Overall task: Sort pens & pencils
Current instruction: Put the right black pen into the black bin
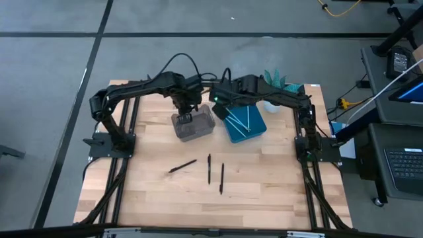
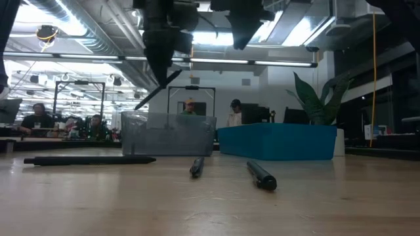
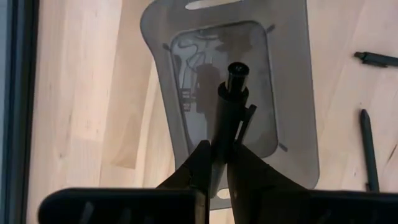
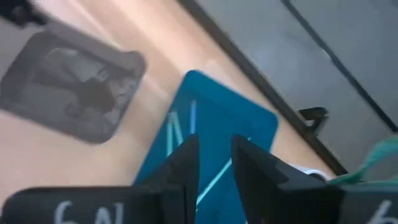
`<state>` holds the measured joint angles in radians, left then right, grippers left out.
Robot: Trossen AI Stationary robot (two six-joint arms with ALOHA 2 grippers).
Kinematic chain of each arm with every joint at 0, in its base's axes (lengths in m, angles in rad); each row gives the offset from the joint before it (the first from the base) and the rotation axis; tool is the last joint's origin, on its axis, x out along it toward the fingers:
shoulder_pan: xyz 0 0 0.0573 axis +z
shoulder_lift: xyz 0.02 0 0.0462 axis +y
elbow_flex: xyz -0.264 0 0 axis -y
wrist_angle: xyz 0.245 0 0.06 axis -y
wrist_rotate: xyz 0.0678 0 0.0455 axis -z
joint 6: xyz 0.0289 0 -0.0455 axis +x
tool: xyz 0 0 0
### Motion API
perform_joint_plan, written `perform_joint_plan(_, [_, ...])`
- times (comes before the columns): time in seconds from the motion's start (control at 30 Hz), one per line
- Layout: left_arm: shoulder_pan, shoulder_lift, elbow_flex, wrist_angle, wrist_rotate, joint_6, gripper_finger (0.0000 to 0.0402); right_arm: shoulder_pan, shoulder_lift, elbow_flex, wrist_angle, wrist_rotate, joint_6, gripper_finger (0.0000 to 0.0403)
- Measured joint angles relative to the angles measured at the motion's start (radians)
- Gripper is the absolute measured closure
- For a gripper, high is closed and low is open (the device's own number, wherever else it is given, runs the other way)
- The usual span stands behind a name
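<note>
Both arms are black, built of jointed tubular segments with loose black cables arching over their upper links. The right arm (image 1: 277, 92) shows a small green light near its wrist. Each gripper's fingers (image 4: 180, 171) are dark, tapering wedges.

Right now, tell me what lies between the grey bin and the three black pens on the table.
Nothing: in the high view, bare wood separates the grey bin from the three black pens.

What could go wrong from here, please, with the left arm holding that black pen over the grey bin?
The left gripper pinches the black pen near its middle, tilted above the grey bin; released so, it may strike the rim and bounce out. The right gripper hovers close by over the blue bin, so the arms could collide.
</note>
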<state>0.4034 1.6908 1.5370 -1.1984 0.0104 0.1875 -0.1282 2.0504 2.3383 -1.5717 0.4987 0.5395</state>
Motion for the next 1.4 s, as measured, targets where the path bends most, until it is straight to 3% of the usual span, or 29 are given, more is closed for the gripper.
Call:
perform_joint_plan(0.13, [0.000, 0.012, -0.009, -0.001, -0.002, 0.000, 0.0378, -0.040, -0.003, 0.012, 0.000, 0.054, -0.021, 0.0309])
perform_joint_plan(0.47, [0.011, 0.010, -0.078, 0.044, -0.009, -0.018, 0.0378, -0.130, -0.020, 0.017, 0.001, 0.068, -0.047, 0.0308])
perform_joint_plan(0.73, [-0.005, 0.022, -0.104, 0.083, -0.009, -0.029, 0.0378, -0.223, -0.148, 0.015, 0.037, 0.216, -0.009, 0.0308])
perform_joint_plan(1.13, [-0.097, 0.166, -0.058, 0.088, -0.003, -0.016, 0.0378, -0.280, -0.336, 0.016, 0.381, 0.208, -0.123, 0.0308])
perform_joint_plan(1.4, [-0.085, 0.246, 0.029, 0.082, 0.006, 0.006, 0.0378, -0.278, -0.333, 0.014, 0.363, 0.205, -0.146, 0.0308])
